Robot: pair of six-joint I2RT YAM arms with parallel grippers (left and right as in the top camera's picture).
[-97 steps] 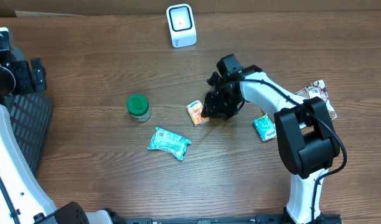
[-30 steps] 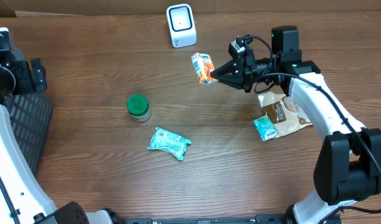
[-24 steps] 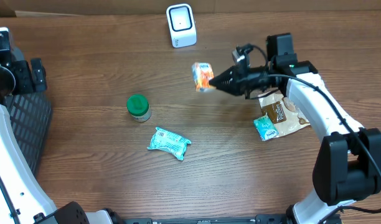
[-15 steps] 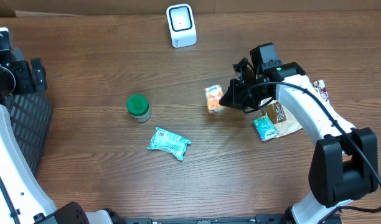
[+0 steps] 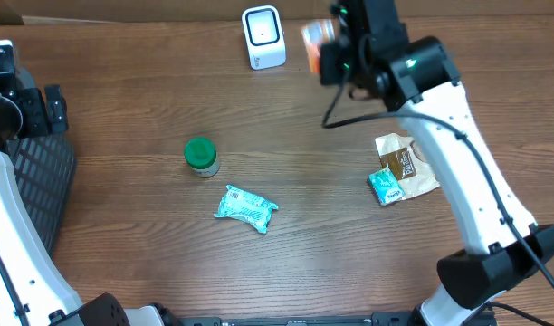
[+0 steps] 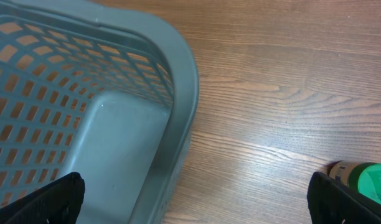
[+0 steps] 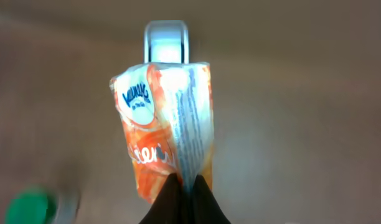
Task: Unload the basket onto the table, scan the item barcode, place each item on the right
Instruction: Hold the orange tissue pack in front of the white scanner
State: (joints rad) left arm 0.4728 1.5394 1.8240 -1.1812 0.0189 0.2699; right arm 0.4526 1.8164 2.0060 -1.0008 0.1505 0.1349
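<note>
- Jaws of the right gripper [image 7: 184, 190] are pinched shut on the bottom edge of the orange packet [image 7: 169, 124], so the packet stands upright above the fingertips with most of its surface exposed.
- Holding it by one edge seems meant to leave both printed faces free for reading.
- From the right wrist, the white scanner [image 7: 167, 40] sits directly behind the packet, so the two are lined up.
- Overhead, the packet is a blurred orange patch just beside the scanner at the table's far edge.
- Fine print faces the wrist camera, but no barcode can be made out, and the side facing the scanner is hidden.
- Nothing stands between packet and scanner.
- Lying on the wooden table [image 5: 123, 226] are the green-capped bottle [image 5: 201, 156], the teal wrapper [image 5: 245, 206], the brown pouch [image 5: 408, 163] and, against it, a small teal packet [image 5: 384, 186].
- Over at the far left, the left gripper [image 6: 193, 202] hangs fully open and empty by the rim of the grey basket [image 6: 184, 81].
</note>
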